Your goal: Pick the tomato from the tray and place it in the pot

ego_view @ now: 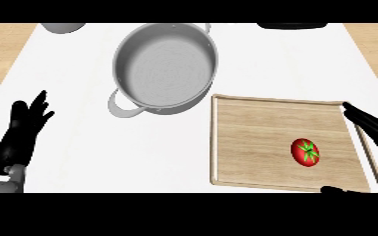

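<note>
A red tomato [305,152] with a green stem star lies on the right part of a wooden tray [251,140]. My right hand [362,120] shows only at the right edge: straight fingers reach in above the tomato and the thumb tip shows at the tray's lower right corner, neither touching the tomato. A silver pot [164,69] with loop handles stands up and left of the tray, nothing inside it. At the left edge my left hand [23,130] rests open, fingers up.
The white counter [88,80] has wooden strips along both sides. A grey round object [62,27] pokes in at the top left, and a dark object [292,26] at the top right.
</note>
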Robot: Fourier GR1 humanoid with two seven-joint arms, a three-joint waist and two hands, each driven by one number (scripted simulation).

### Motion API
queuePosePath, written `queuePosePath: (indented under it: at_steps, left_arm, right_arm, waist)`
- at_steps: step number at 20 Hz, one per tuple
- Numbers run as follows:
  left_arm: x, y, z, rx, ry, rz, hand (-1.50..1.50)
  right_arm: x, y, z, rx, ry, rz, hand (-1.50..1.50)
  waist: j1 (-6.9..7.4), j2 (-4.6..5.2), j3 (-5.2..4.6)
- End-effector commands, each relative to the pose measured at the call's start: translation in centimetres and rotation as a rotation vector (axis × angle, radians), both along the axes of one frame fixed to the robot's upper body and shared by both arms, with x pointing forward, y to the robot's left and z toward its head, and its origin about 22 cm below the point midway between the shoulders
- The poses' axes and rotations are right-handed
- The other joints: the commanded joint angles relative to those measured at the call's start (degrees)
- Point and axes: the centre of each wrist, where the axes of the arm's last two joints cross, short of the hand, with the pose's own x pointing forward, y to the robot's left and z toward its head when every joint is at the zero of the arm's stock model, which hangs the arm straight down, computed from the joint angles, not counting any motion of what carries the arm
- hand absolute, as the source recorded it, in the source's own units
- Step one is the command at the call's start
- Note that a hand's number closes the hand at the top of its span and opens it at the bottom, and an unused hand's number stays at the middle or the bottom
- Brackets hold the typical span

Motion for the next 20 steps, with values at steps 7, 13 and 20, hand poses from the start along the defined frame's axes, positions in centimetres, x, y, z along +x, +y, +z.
queuePosePath:
  at_steps: [7,13,20]
  left_arm:
    - [0.8,-2.0,-0.1,0.009,0.013,-0.004,0.00]
    - [0.9,-1.4,0.1,-0.010,-0.007,-0.031,0.00]
    - [1.9,-1.7,-0.1,-0.005,-0.005,-0.018,0.00]
  right_arm:
    - [-2.9,1.4,5.5,-0.447,0.354,-0.043,-1.50]
    - [-2.6,3.1,7.6,-0.518,0.547,-0.010,-1.50]
    - [-0.6,3.7,5.8,-0.500,0.579,-0.079,-1.50]
  waist:
    - [0.56,0.13,-0.06]
    - [1.86,0.30,-0.01]
    - [1.43,0.26,0.08]
